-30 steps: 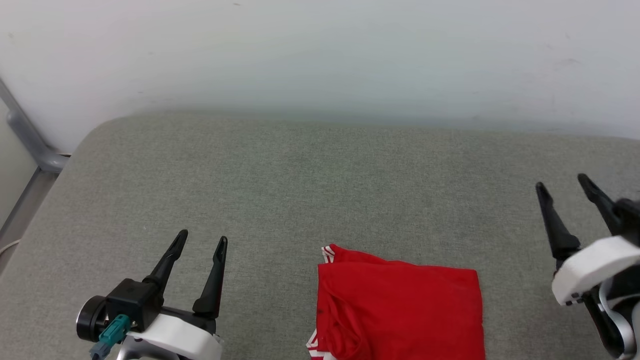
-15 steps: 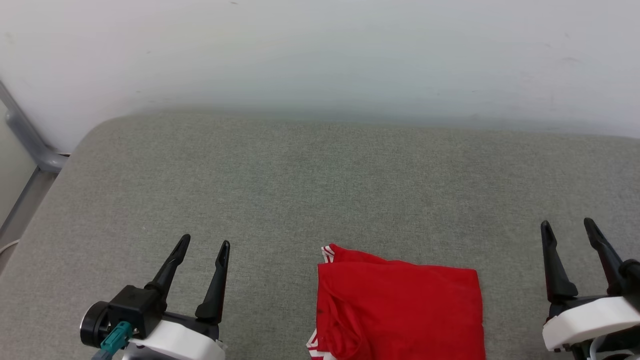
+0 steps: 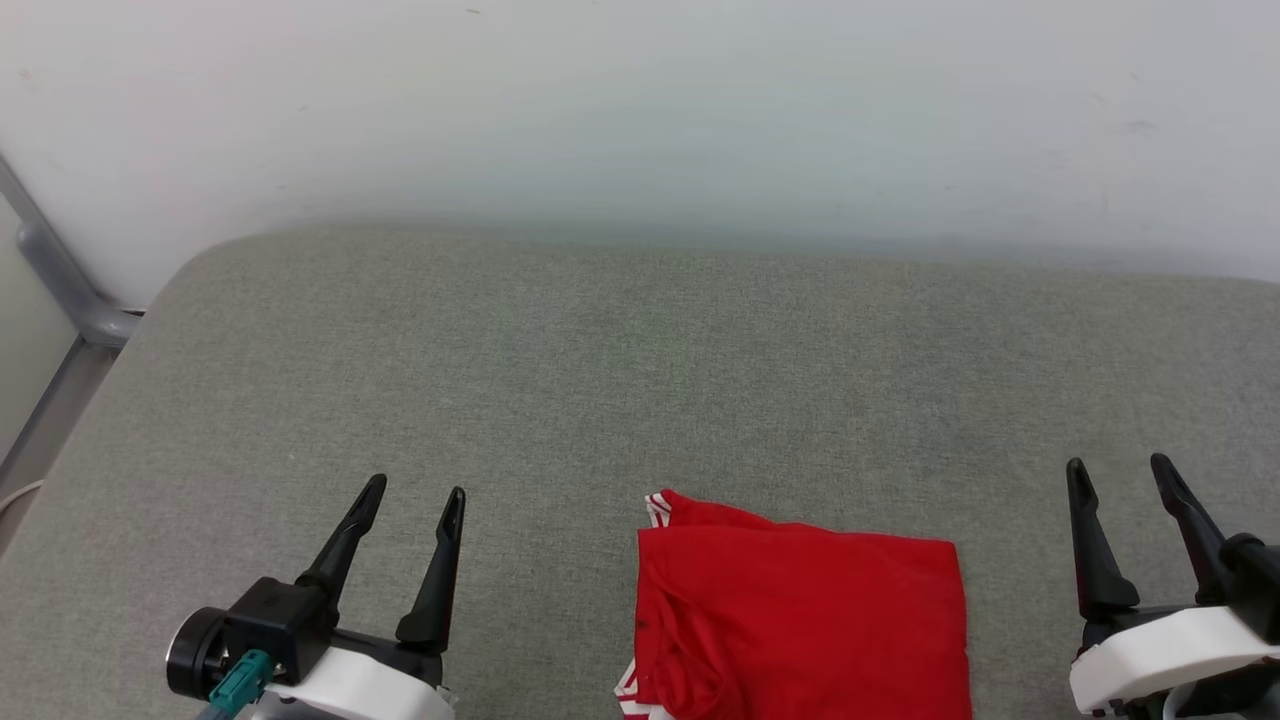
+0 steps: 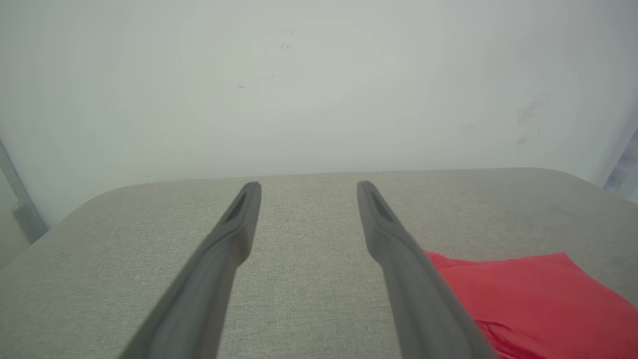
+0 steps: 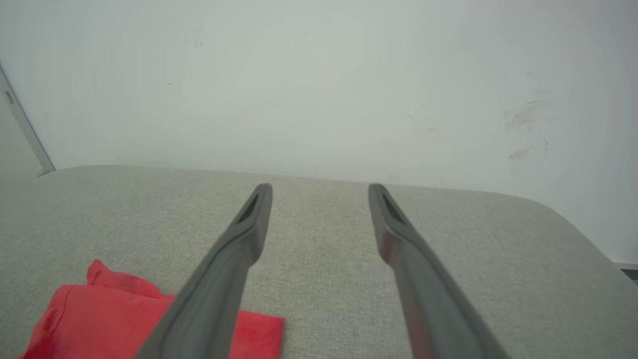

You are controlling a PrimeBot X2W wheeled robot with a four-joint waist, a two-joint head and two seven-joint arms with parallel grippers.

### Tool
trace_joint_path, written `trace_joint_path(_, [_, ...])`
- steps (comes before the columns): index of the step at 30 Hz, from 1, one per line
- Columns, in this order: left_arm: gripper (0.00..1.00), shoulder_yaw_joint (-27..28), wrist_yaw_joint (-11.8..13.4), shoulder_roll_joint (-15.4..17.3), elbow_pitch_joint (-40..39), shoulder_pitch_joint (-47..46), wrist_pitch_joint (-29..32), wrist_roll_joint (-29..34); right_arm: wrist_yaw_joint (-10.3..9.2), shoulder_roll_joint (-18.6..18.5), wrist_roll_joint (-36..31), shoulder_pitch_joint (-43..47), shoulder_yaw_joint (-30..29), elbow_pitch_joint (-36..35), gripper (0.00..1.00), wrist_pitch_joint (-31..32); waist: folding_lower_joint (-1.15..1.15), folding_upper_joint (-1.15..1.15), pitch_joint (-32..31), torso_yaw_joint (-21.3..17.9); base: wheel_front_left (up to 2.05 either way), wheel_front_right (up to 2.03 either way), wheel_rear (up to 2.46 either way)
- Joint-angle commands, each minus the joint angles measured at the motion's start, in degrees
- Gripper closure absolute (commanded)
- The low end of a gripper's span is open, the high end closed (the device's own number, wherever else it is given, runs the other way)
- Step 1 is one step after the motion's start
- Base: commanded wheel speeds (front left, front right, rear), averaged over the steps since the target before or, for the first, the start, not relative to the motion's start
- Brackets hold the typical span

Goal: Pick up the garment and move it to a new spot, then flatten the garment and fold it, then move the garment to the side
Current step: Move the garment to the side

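The garment (image 3: 810,625) lies folded into a red rectangle at the near middle of the grey cushion (image 3: 640,380), with striped white trim peeking out at its far left corner. It also appears as a red patch, the garment (image 4: 528,294), at the lower right of the left wrist view, and as the garment (image 5: 114,319) at the lower left of the right wrist view. My left gripper (image 3: 415,492) hovers open to the left of it, empty. On the other side my right gripper (image 3: 1118,467) is open and empty too. Neither touches the cloth.
A pale wall (image 3: 640,110) rises behind the cushion. A grey metal rail (image 3: 60,280) runs down at the far left, beyond the cushion's rounded corner. Bare grey fabric stretches beyond and beside the garment.
My right gripper has dropped toward the near right corner of the view and straightened its fingers. The left gripper has shifted slightly nearer. The garment has stayed put.
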Motion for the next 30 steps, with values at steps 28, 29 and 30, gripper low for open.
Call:
trace_joint_path(28, [0.00, -0.32, -3.33, -3.12, 2.57, -3.79, -0.13, 3.74, -0.04, -1.49, 5.04, -0.26, 5.83, 5.22, 0.00, 44.91, 0.00, 0.00, 8.07, 5.71, 0.00, 0.00, 0.00])
trace_joint_path(29, [0.00, -0.30, -3.45, -3.15, 2.71, -4.00, -0.13, 3.76, -0.04, -1.25, 5.02, -0.22, 6.24, 5.90, 0.00, 45.34, 0.00, 0.00, 8.33, 5.94, 0.00, 0.00, 0.00])
trace_joint_path(30, [0.00, -0.27, -3.46, -3.21, 2.75, -4.23, -0.13, 3.89, -0.04, -0.99, 5.25, -0.28, 6.55, 6.58, 0.00, 45.73, 0.00, 0.00, 8.51, 6.12, 0.00, 0.00, 0.00])
